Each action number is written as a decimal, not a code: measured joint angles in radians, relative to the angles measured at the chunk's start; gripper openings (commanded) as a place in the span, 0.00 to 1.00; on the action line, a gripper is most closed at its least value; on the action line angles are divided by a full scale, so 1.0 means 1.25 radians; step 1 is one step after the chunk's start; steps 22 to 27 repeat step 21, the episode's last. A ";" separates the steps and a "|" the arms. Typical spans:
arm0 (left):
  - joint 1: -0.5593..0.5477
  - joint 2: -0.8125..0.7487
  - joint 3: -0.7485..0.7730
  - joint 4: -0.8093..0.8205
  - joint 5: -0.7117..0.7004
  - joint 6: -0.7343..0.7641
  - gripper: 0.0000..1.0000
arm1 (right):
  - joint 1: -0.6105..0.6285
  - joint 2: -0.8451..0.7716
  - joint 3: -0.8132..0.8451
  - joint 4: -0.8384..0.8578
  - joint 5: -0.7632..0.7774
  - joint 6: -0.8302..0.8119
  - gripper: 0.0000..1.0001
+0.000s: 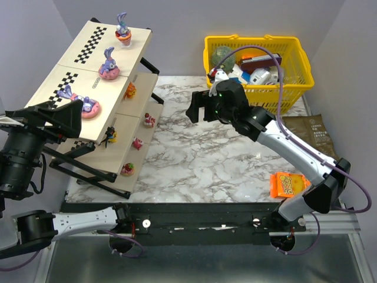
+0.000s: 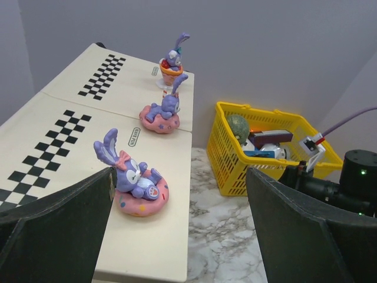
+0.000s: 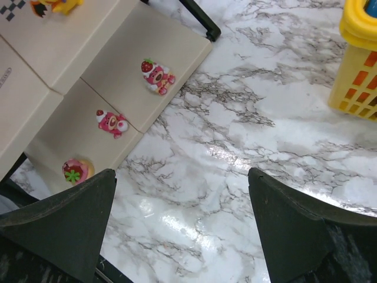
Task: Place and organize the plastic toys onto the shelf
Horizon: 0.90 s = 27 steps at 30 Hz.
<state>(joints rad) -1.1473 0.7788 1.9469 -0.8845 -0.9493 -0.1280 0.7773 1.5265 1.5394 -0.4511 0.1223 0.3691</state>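
The shelf (image 1: 112, 44) slants at the left of the table. Three purple rabbit toys sit on its top tier: one in a cup (image 1: 123, 28), two on pink doughnuts (image 1: 108, 65) (image 1: 82, 103). An orange toy (image 1: 130, 90) and a black-yellow one (image 1: 109, 137) are on the middle tier. Three pink toys (image 1: 149, 119) (image 1: 138, 142) (image 1: 127, 170) line the lowest tier. My left gripper (image 1: 73, 124) is open beside the top tier's near end, just short of the nearest rabbit (image 2: 138, 186). My right gripper (image 1: 200, 109) hangs open and empty above the marble, right of the shelf.
A yellow basket (image 1: 294, 44) with a green ball and boxes stands at the back right. An orange snack packet (image 1: 287, 184) and a brown bag (image 1: 321, 132) lie at the right. Black shelf legs (image 3: 197, 17) reach onto the marble table (image 1: 200, 159).
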 measured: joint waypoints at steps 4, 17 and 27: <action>0.000 0.009 0.011 -0.002 0.000 0.012 0.99 | 0.000 -0.046 -0.001 -0.022 0.001 -0.005 1.00; 0.000 0.023 -0.038 0.068 0.000 0.085 0.99 | 0.000 -0.225 -0.003 -0.052 -0.017 -0.019 1.00; 0.000 0.023 -0.046 0.086 0.000 0.099 0.99 | 0.000 -0.225 -0.003 -0.055 -0.021 -0.023 1.00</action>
